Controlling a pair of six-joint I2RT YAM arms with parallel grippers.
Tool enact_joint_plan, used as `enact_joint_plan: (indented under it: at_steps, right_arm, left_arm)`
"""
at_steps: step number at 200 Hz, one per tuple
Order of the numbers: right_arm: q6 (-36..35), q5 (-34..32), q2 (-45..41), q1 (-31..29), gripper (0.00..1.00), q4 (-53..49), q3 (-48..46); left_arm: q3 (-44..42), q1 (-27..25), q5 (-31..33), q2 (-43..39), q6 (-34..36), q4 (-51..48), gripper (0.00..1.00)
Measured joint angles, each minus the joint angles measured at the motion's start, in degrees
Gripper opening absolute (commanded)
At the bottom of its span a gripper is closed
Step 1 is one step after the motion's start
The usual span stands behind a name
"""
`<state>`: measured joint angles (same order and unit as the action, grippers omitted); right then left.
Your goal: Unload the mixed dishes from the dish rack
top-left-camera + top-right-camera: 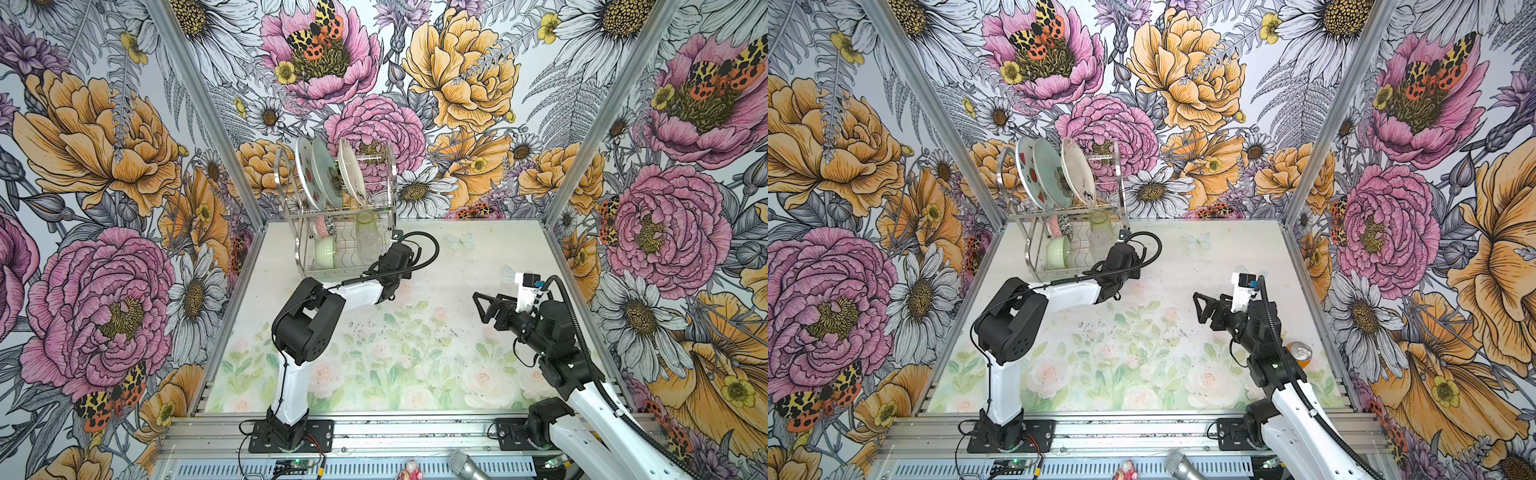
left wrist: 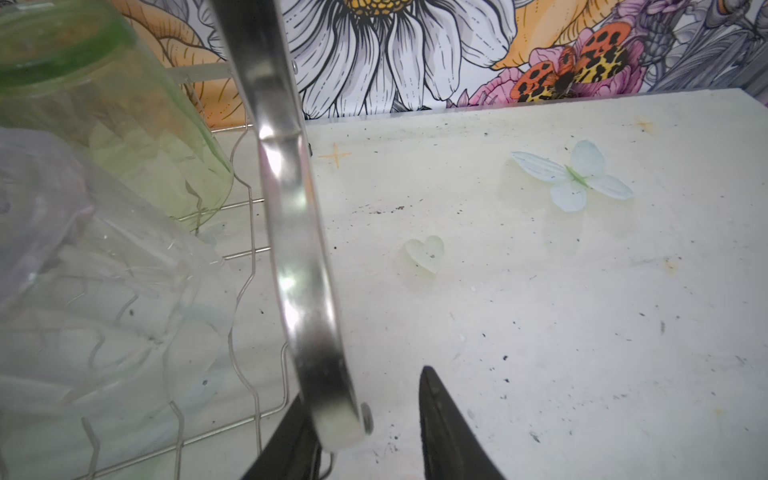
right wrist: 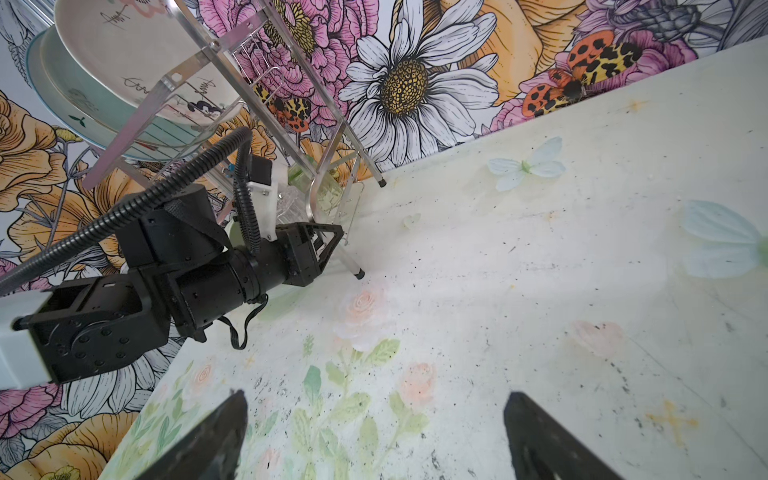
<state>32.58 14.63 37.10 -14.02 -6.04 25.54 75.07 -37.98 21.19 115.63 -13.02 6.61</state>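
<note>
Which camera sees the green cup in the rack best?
The left wrist view: the green tumbler is big and close there, inside the dish rack. In both top views it looks small behind the wires. The right wrist view shows only a sliver behind a rack bar.

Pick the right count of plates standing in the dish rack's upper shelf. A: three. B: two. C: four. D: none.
A: the watermelon-print plate, pale aqua plate and cream plate stand on edge, side by side, in the upper shelf of the dish rack.
</note>
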Motion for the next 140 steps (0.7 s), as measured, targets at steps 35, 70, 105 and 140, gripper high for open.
enact_joint_plan:
  at_steps: [35, 70, 105, 140]
  right_arm:
    - [0.87, -0.02, -0.11, 0.72, 0.97, -0.63, -0.48]
    - [1.09, -0.02, -0.63, 1.86, 0.97, -1.79, -1.07]
    - [1.51, -0.02, -2.69, 3.28, 0.97, -2.8, -1.31]
    - [2.1, -0.02, -4.37, 4.0, 0.96, -3.89, -1.88]
  left_arm:
    - [0.0, -4.68, 0.0, 0.0, -0.79, 0.07, 0.38]
    - [0.0, -9.53, -0.07, 0.0, -2.14, 0.31, 0.38]
    - [-1.73, -13.31, -0.26, -0.83, -3.74, 2.21, 0.38]
    - [-4.13, -16.59, 0.52, -2.8, -5.29, 2.64, 0.38]
